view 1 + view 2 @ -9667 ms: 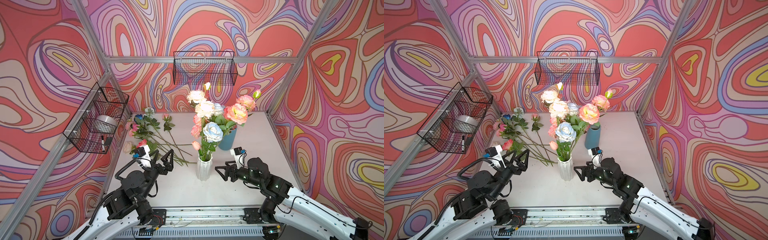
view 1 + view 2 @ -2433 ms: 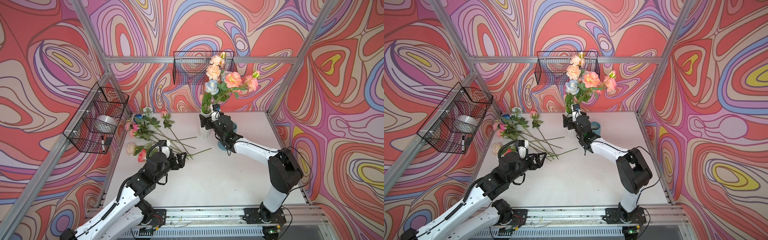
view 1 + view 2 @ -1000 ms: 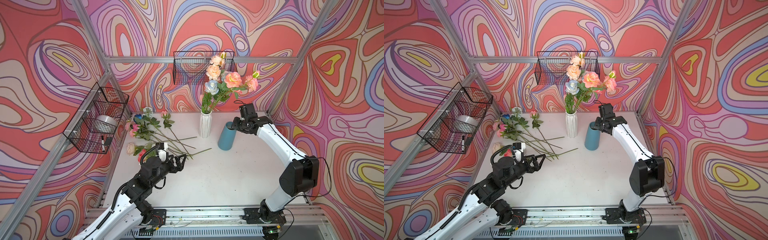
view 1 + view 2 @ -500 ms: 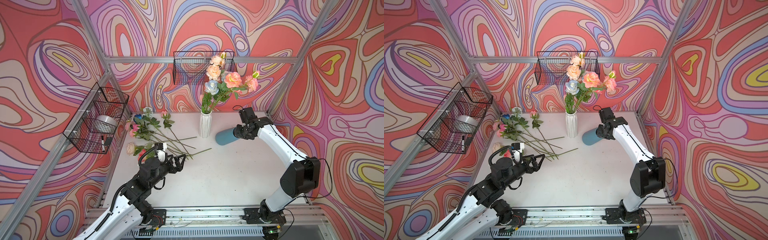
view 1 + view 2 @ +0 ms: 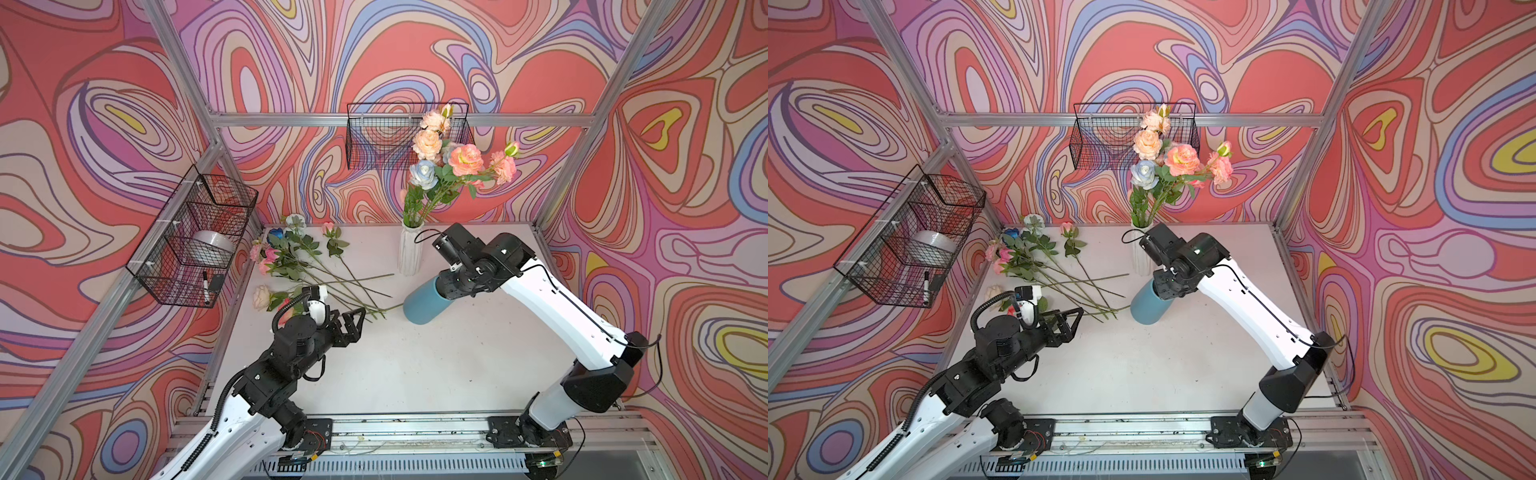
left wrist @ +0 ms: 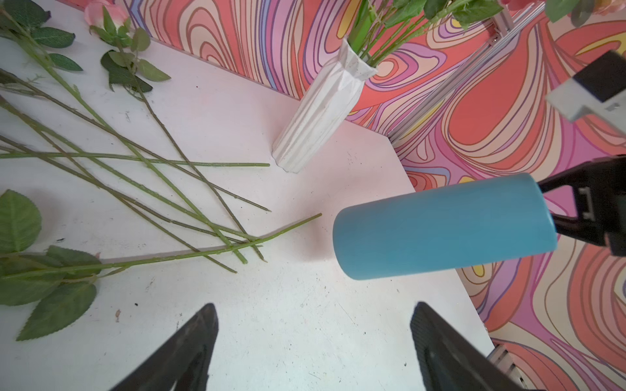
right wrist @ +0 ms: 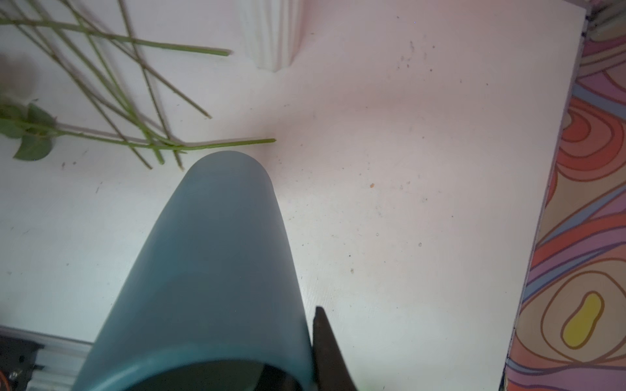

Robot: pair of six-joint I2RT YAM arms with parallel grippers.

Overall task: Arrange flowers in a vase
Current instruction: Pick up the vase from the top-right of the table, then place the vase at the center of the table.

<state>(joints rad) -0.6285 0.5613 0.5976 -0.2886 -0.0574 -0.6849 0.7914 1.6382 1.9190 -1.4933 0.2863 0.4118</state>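
Step in hand looked like fetching a second vase. The right gripper (image 5: 448,286) was pinched on the rim of the blue vase (image 5: 424,301), one finger inside the mouth and one outside. The vase was tipped at a slant and looked lifted clear of the table (image 5: 415,365), its base pointing away from that gripper toward the left one.

The left gripper (image 5: 353,323) hung with its jaws spread wide and nothing in them. The cut ends of the loose roses (image 5: 291,259) lay just ahead of its fingertips.

The white vase (image 5: 409,253) with its bunch (image 5: 451,162) stood just beside the right gripper, on the far-wall side.

My guess for next: swing the blue vase upright and set it down between the two grippers, then the left one goes for a stem. It's only a thin-wall pinch, so it could slip while rotating.
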